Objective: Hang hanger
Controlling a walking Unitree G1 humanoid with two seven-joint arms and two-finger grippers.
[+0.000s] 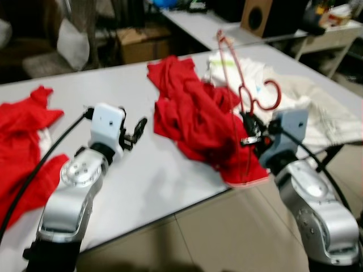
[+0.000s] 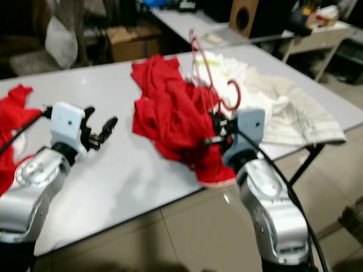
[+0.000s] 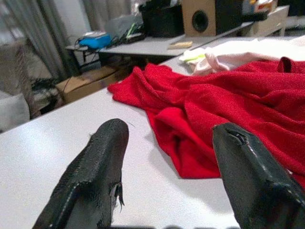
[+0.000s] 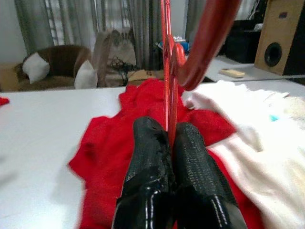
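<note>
A thin red hanger (image 1: 241, 79) stands upright over the red garment (image 1: 198, 119) crumpled in the middle of the grey table (image 1: 130, 170). My right gripper (image 1: 252, 133) is shut on the hanger's wire near its hook (image 1: 271, 93), at the garment's right edge. In the right wrist view the black fingers (image 4: 157, 162) pinch the red hanger (image 4: 167, 81). My left gripper (image 1: 136, 131) hovers open over bare table left of the garment; its fingertips (image 3: 102, 162) face the red garment (image 3: 228, 109).
White and beige clothes (image 1: 306, 96) lie on the table's right part. Another red cloth (image 1: 22, 141) lies at the left edge. Behind stand a second table (image 1: 210, 25), a wooden speaker (image 1: 256, 16) and a cardboard box (image 1: 142, 42). Tiled floor (image 1: 227, 232) lies below the front edge.
</note>
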